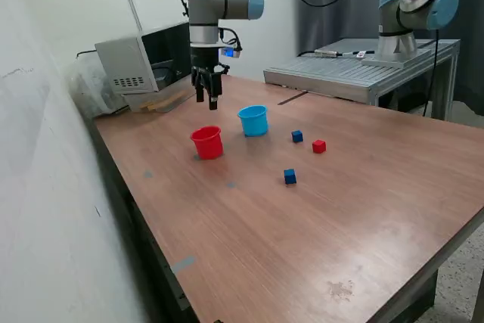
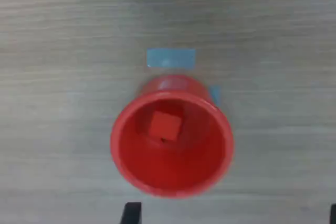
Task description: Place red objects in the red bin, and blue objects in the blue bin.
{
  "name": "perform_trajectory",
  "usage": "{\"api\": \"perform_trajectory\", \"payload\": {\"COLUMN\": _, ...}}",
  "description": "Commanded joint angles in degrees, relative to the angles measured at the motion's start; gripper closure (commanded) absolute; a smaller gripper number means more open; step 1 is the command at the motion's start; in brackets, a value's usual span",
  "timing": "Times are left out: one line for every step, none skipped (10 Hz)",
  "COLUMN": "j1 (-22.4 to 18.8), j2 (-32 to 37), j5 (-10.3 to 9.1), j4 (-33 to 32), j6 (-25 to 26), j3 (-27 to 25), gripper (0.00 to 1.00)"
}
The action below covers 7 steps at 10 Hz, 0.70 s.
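Gripper (image 1: 209,101) hangs above the red cup (image 1: 207,143), fingers wide open and holding nothing; one red cube (image 2: 164,126) lies inside the cup. Remaining red cube (image 1: 319,146) on the table (image 1: 363,225) looks light and rigid; pinch two opposite flat faces.

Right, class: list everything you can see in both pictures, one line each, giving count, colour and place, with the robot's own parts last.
Round red plastic cup: one, red, on the table under the tool.
Small red cube in the cup: one, red, inside that cup.
Round light blue plastic cup: one, beside the red cup.
Small red cube on the table: one, red.
Small dark blue cubes: two, and, on the table.
Wooden table: one, brown.
Grey box: one, at the table's far end.
Tool: one, black, above the red cup, holding nothing.
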<state>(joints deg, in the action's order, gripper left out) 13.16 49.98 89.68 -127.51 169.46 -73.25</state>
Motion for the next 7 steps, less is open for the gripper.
{"api": "perform_trajectory", "payload": {"j1": -2.50, "j2": 9.48, "j5": 0.05, "j4": 3.65, "j6": 0.08, "j3": -4.61, "gripper": 0.00}}
{"api": "perform_trajectory", "payload": {"j1": -4.18, "j2": 13.87, "j5": -0.03, "j4": 7.16, "j6": 0.51, "j3": -6.37, "gripper": 0.00}}
{"api": "perform_trajectory", "payload": {"j1": -5.85, "j2": 17.92, "j5": -0.21, "j4": 9.71, "j6": 1.04, "j3": -8.38, "gripper": 0.00}}
{"api": "perform_trajectory", "payload": {"j1": -9.17, "j2": 22.31, "j5": -0.12, "j4": 10.26, "j6": 4.70, "j3": -11.01, "gripper": 0.00}}
{"api": "perform_trajectory", "payload": {"j1": -11.47, "j2": 24.79, "j5": -0.21, "j4": 10.70, "j6": 10.22, "j3": -12.52, "gripper": 0.00}}
{"api": "perform_trajectory", "payload": {"j1": -14.27, "j2": 26.12, "j5": -0.21, "j4": 10.71, "j6": 16.89, "j3": -13.49, "gripper": 0.00}}
{"api": "perform_trajectory", "payload": {"j1": -17.17, "j2": 26.22, "j5": -0.21, "j4": 10.53, "j6": 21.39, "j3": -13.76, "gripper": 0.00}}
